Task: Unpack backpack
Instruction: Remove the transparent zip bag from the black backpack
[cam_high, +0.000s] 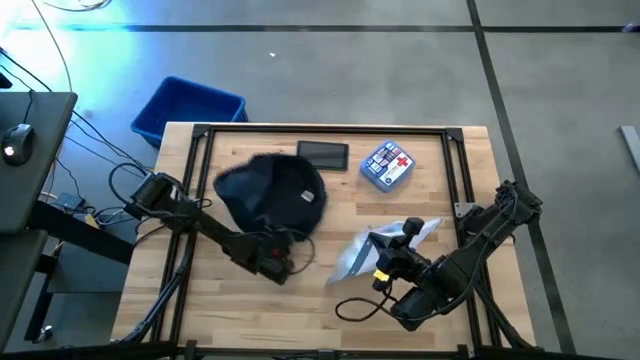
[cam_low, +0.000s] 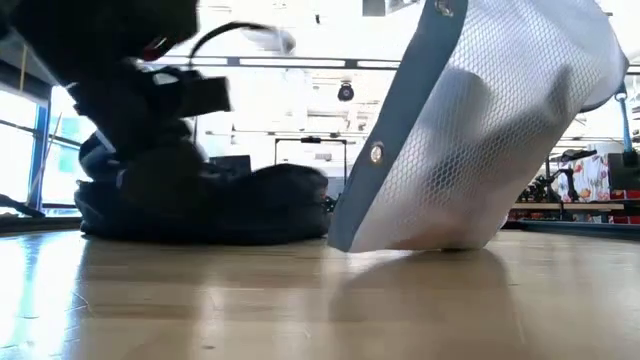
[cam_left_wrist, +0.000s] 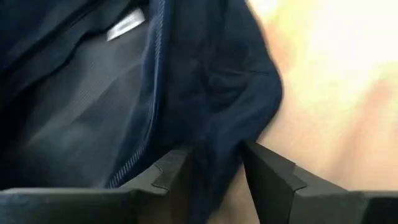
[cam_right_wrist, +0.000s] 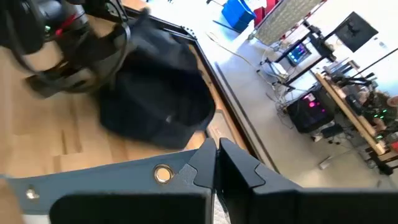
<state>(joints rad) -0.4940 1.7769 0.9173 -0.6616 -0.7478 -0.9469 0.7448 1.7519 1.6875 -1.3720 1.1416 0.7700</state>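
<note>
The dark navy backpack (cam_high: 272, 190) lies flat on the table's far middle, and shows in the low view (cam_low: 250, 205) too. My left gripper (cam_high: 282, 245) is at its near edge, shut on its fabric (cam_left_wrist: 211, 163). A white mesh pouch (cam_high: 360, 255) with a grey-blue band and snap studs stands tilted right of the backpack, something pale inside it (cam_low: 490, 130). My right gripper (cam_high: 393, 243) is shut on that pouch (cam_right_wrist: 217, 171). My left gripper pinches a fold of the backpack's navy fabric (cam_left_wrist: 214, 143) between its two fingers (cam_left_wrist: 267, 177), beside the zip at the open mouth. It comes slanting down from the table's left side. The backpack stays lying on the table. My right gripper pinches the pouch's grey-blue edge band (cam_right_wrist: 180, 171) next to a brass snap stud (cam_right_wrist: 163, 175). The pouch is tilted, its upper part raised and its lower corner (cam_low: 440, 240) on the table.
A dark flat tablet (cam_high: 322, 155) and a small blue first-aid pouch (cam_high: 387, 166) lie at the table's far edge. A bright blue plastic bin (cam_high: 190, 108) stands on the floor beyond the far left corner. Bare wood (cam_high: 300, 320) stretches along the near side.
</note>
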